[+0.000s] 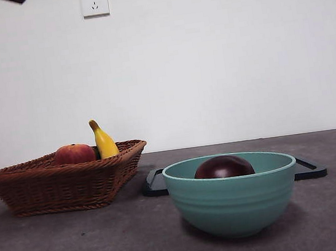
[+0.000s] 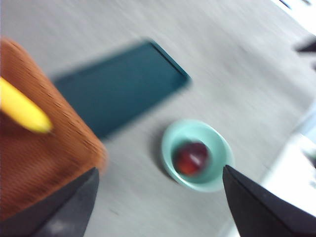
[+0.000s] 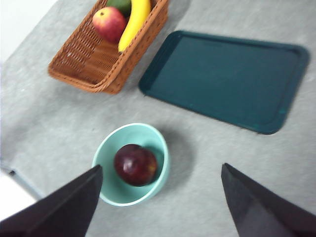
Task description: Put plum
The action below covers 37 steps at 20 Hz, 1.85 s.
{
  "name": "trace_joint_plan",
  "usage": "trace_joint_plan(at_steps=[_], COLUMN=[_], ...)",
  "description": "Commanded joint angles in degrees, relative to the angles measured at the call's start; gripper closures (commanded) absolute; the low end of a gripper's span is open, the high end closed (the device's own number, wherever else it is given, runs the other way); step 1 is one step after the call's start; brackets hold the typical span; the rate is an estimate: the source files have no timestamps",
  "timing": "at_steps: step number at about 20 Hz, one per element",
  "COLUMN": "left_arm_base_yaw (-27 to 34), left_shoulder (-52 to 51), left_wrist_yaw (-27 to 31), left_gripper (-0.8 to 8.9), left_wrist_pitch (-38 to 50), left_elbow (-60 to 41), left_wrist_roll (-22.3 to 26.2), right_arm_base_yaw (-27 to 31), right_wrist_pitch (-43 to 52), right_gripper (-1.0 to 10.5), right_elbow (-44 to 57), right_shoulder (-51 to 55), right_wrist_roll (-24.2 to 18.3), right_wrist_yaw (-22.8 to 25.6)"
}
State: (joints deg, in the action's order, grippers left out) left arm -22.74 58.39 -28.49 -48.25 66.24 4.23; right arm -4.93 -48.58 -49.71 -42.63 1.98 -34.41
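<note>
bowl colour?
Pale mint green bowl, holding the plum; clearest in the right wrist view.

Front view sharp, evenly lit, soft shadow under the round mint-green ceramic bowl [image 1: 233, 194]. Left wrist heavily motion-blurred, washed out at one corner; right wrist only slightly soft.

No readable text, label, brand or number appears anywhere. The white wall socket [image 1: 94, 1] may carry faint marks, but they are too small to read.
</note>
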Motion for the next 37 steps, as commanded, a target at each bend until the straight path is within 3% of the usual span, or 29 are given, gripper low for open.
trace_joint_plan(at_steps=[1, 4, 9, 14, 22, 28, 32, 37], left_arm_base_yaw=[-0.2, -0.3, -0.3, -0.3, -0.3, -0.3, -0.3, -0.3], left_shoulder=[-0.8, -1.9, -1.9, -1.9, -1.9, -1.9, -1.9, -1.9], left_wrist_yaw=[-5.2, -9.8, -10.5, -10.5, -10.5, -10.5, -10.5, -10.5], left_gripper=[4.09, 4.09, 4.09, 4.09, 4.09, 4.09, 4.09, 4.09], left_wrist_pitch=[-0.2, -1.3, -3.1, -3.0, -2.9, -2.9, -2.9, -2.9], left_elbow=[-4.2, -10.8, -12.7, -12.7, -12.7, -12.7, -12.7, -12.7], left_wrist_roll=[1.1, 1.1, 2.6, 2.6, 2.6, 2.6, 2.6, 2.6], right_arm_base_yaw=[-0.3, -1.4, -5.7, -11.1, -20.8, -24.7, -26.1, -26.9], right_wrist_pitch=[0.5, 0.2, -1.9, -2.4, 9.7, 14.4, 17.5, 19.5], right_gripper=[5.6, 5.6, 5.6, 5.6, 6.3, 6.4, 7.1, 8.9], right_elbow=[-1.0, -1.0, -1.0, -0.7, 1.5, 1.5, 1.5, 1.5], right_shoulder=[-1.3, -2.6, -5.0, -10.3, -24.6, -34.2, -39.1, -41.3], right_wrist_roll=[0.6, 0.6, 0.6, 0.7, 5.0, 5.6, 5.6, 5.5], right_wrist_yaw=[-1.6, -1.7, -1.2, 4.6, 12.4, 17.4, 19.6, 19.7])
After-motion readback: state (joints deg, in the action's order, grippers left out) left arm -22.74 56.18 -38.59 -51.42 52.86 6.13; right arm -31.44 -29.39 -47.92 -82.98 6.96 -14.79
